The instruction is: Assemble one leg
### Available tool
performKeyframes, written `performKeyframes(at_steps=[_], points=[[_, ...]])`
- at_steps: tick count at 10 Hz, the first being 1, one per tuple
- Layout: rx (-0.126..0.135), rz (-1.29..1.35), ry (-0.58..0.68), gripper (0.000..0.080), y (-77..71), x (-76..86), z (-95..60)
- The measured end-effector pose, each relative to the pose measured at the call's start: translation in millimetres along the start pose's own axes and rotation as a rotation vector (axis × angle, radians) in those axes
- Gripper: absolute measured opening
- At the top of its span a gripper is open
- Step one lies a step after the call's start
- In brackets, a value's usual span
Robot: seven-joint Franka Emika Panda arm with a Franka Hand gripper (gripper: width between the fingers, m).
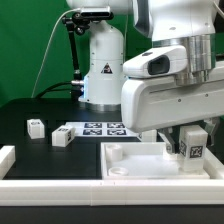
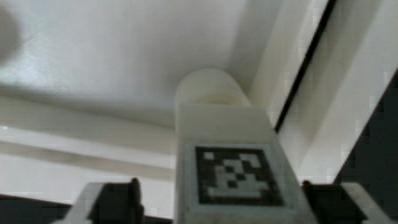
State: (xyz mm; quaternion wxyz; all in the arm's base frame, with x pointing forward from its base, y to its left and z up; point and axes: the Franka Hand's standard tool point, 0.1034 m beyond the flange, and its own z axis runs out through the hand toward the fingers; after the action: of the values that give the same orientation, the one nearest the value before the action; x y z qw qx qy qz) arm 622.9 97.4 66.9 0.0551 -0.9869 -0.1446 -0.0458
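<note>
Black bench (image 1: 30, 108), green backdrop. Tool (image 1: 190, 152) open around the leg (image 1: 193, 148), tag face out, upright over white tray piece (image 1: 130, 165), by its corner at exterior view's right.

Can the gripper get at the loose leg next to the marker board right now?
Probably not right away: the gripper has another leg between its fingers at the tray, grip unclear. The loose leg itself stands uncovered on the table.

The leg (image 1: 190, 150), a small white blocky post with a tagged face, stands upright, between the open fingers, above a corner of the recessed white tray (image 1: 135, 166).
</note>
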Motion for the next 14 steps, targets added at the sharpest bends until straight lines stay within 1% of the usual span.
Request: performKeyframes(at_steps=[1,2,4,5,6,7,9,11,14], points=[[0.000,0.000,0.000,0.0365,0.0,0.0,0.0],[0.001,0.021,0.000,0.0285,-0.1,0.0,0.0],[0.001,0.049,0.000,0.0285,-0.2,0.0,0.1],[0.002,0.105,0.000,0.0285,-0.9,-0.2,0.3],[-0.003,0.216,0.029,0.0285,-3.1,2.5,0.9],[0.004,0.372,0.062,0.0285,-6.4,2.8,0.8],[0.021,0.667,0.076,0.0287,-17.6,-0.2,2.5],[0.035,0.899,0.099,0.0287,-16.1,0.6,2.6],[0.068,1.242,0.093,0.0287,-19.1,-0.5,4.1]])
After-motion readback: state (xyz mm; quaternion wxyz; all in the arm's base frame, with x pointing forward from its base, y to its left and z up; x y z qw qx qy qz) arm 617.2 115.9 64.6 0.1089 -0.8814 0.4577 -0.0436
